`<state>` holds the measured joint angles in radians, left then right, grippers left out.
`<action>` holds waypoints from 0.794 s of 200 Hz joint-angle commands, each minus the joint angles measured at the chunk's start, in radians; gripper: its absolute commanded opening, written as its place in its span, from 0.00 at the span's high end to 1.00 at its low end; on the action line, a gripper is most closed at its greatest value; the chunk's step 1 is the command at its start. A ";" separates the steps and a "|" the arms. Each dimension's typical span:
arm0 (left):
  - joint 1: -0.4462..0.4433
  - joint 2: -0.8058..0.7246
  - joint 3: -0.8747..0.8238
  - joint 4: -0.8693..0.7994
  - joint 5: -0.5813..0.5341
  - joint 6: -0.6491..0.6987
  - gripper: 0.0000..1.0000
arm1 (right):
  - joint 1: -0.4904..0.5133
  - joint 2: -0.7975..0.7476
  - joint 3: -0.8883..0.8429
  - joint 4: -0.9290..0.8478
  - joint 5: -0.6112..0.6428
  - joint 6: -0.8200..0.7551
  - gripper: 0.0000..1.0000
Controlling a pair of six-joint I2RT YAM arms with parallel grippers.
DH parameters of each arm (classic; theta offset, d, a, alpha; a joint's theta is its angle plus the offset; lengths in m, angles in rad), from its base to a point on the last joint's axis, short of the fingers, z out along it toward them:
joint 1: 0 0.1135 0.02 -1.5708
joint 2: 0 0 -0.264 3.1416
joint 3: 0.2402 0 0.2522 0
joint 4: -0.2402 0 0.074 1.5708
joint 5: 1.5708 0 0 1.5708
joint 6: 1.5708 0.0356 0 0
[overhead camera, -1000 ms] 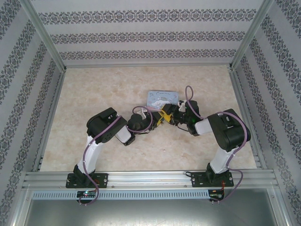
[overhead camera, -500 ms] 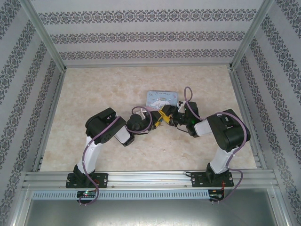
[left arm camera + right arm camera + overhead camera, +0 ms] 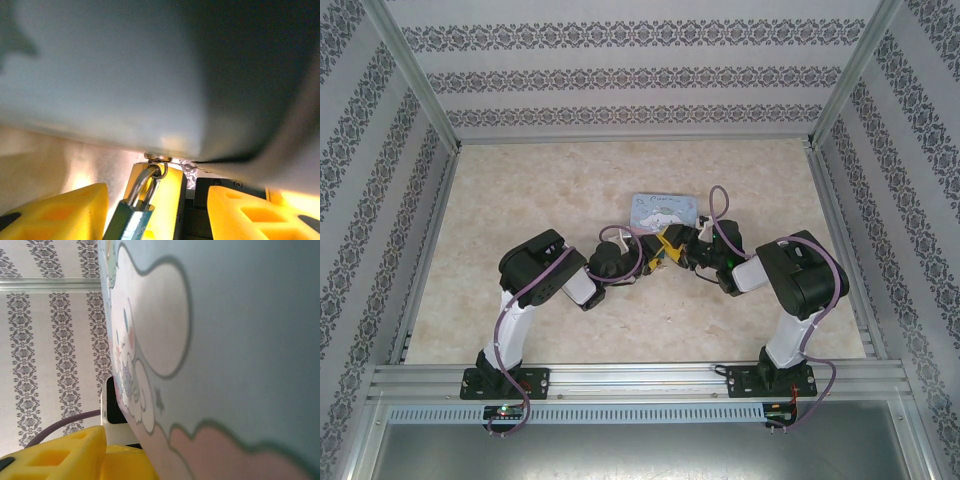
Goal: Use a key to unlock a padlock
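The bluish padlock (image 3: 129, 223) lies with its metal shackle (image 3: 145, 181) through a small ring at the bottom edge of the pale blue tin box (image 3: 115, 75). My left gripper (image 3: 157, 192) is open, its yellow fingers (image 3: 60, 212) standing either side of the padlock. My right gripper (image 3: 683, 243) is at the box's near right corner, partly open around the tin box (image 3: 240, 350). One of its fingers (image 3: 52, 454) shows beside the printed lid; the other is hidden behind the box. The key is out of view.
The tin box (image 3: 663, 208) rests on the marble tabletop (image 3: 540, 190) just past both grippers, which meet at mid-table. Patterned walls and aluminium posts (image 3: 412, 70) close in three sides. Purple cables (image 3: 720, 205) loop over both wrists.
The left gripper's jaws have spread apart around the padlock. The right arm and the tin box have shifted slightly to the left.
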<state>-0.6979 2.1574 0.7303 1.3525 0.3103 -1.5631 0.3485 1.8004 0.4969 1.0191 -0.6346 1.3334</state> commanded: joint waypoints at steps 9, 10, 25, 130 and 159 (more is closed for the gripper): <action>-0.023 -0.030 0.001 -0.011 0.072 -0.013 0.41 | 0.057 0.007 -0.045 -0.021 -0.102 -0.001 0.42; -0.023 -0.030 0.001 -0.011 0.071 -0.013 0.41 | 0.056 0.007 -0.046 -0.020 -0.102 -0.001 0.42; -0.023 -0.035 -0.009 -0.009 0.066 -0.012 0.41 | 0.049 0.005 -0.050 -0.014 -0.106 0.005 0.42; -0.012 -0.098 -0.073 0.000 0.022 0.009 0.39 | 0.020 0.052 -0.099 0.036 -0.091 0.002 0.42; -0.012 -0.151 -0.090 -0.089 0.007 0.063 0.37 | 0.007 0.068 -0.115 0.075 -0.088 0.010 0.43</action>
<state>-0.7055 2.0819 0.6575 1.3113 0.3363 -1.5471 0.3496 1.8198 0.4278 1.1511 -0.6762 1.3575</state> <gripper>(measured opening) 0.624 0.575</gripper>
